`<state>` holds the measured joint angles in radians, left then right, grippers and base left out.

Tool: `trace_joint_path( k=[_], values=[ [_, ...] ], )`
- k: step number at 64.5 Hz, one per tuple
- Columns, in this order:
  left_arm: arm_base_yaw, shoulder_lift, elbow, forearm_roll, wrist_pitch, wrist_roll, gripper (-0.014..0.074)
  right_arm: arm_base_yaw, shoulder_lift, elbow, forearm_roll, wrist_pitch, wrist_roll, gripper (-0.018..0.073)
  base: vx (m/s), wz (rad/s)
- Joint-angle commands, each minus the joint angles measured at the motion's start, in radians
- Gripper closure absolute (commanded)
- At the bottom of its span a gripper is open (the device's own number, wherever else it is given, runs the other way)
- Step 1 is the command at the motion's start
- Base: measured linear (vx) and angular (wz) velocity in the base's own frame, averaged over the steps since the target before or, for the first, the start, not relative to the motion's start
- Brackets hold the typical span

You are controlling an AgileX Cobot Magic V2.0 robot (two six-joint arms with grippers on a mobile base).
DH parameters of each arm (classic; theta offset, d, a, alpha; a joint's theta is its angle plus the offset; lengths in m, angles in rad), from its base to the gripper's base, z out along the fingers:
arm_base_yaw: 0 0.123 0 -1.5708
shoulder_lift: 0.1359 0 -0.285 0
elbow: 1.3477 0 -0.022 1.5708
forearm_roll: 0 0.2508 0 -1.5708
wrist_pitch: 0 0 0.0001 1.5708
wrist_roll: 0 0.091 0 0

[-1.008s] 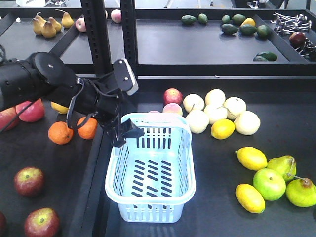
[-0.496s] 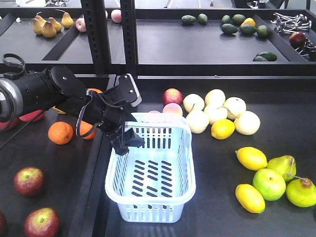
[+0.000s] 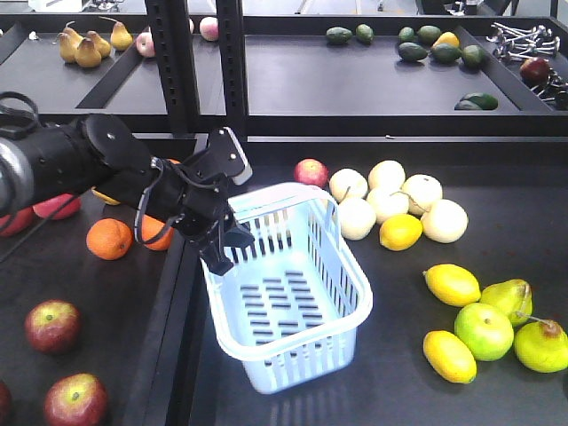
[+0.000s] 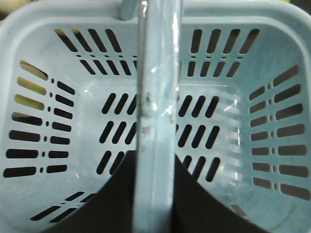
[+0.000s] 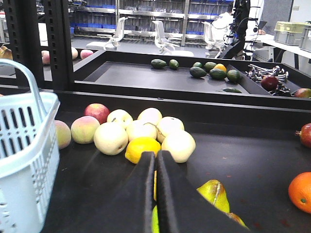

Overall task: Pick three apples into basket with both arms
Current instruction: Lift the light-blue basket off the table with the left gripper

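Basket (image 3: 353, 271) tilted, held by left end effector (image 3: 225, 245); contact hidden behind its fingers.

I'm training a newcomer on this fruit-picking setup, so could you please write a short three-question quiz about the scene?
1. True or false: the basket is empty.
2. Fill in: the right end effector is ___ (open/shut).
3. What grips the basket? A) the left end effector B) the right end effector C) nothing

Key: 1 true; 2 shut; 3 A.
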<state>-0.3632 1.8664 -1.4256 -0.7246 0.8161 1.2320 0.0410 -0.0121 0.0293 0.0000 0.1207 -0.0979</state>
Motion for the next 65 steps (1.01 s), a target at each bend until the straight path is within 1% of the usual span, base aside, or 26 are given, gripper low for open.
trace_joint_path(
  k=[1,2,10,22,26,37,44,48,52,62,65],
  values=[
    [-0.003,-0.119,-0.03,-0.076,-0.007,-0.087,0.0605,0.0,-0.013,0.013,0.0,-0.078,-0.006,0.0564,0.0,0.0],
    [-0.003,-0.124,-0.03,-0.076,-0.006,-0.093,0.0605,0.0,-0.013,0.013,0.0,-0.078,-0.006,0.0564,0.0,0.0],
    [-0.003,-0.224,-0.03,-0.072,0.022,-0.225,0.0605,0.0,-0.013,0.013,0.0,-0.078,-0.006,0.0564,0.0,0.0],
    [-0.003,-0.382,-0.03,-0.054,0.096,-0.4,0.0605,0.0,-0.013,0.013,0.0,-0.078,-0.006,0.0564,0.0,0.0],
    [-0.003,-0.433,-0.03,-0.024,0.12,-0.458,0.0605,0.0,-0.013,0.013,0.0,-0.078,-0.006,0.0564,0.0,0.0],
    [-0.003,-0.579,-0.026,0.069,0.185,-0.687,0.0605,0.0,-0.013,0.013,0.0,-0.078,-0.006,0.0564,0.0,0.0],
    [-0.003,-0.65,-0.026,0.147,0.219,-0.78,0.0605,0.0,-0.013,0.013,0.0,-0.078,-0.006,0.0564,0.0,0.0],
    [-0.003,-0.679,-0.026,0.187,0.237,-0.821,0.0605,0.0,-0.013,0.013,0.0,-0.078,-0.006,0.0564,0.0,0.0],
    [-0.003,-0.708,-0.026,0.21,0.266,-0.849,0.0605,0.0,-0.013,0.013,0.0,-0.078,-0.006,0.0564,0.0,0.0],
    [-0.003,-0.761,-0.026,0.25,0.335,-0.874,0.0605,0.0,-0.013,0.013,0.0,-0.078,-0.006,0.0564,0.0,0.0],
    [-0.003,-0.777,-0.026,0.251,0.351,-0.874,0.0605,0.0,-0.013,0.013,0.0,-0.078,-0.006,0.0564,0.0,0.0]
  ],
)
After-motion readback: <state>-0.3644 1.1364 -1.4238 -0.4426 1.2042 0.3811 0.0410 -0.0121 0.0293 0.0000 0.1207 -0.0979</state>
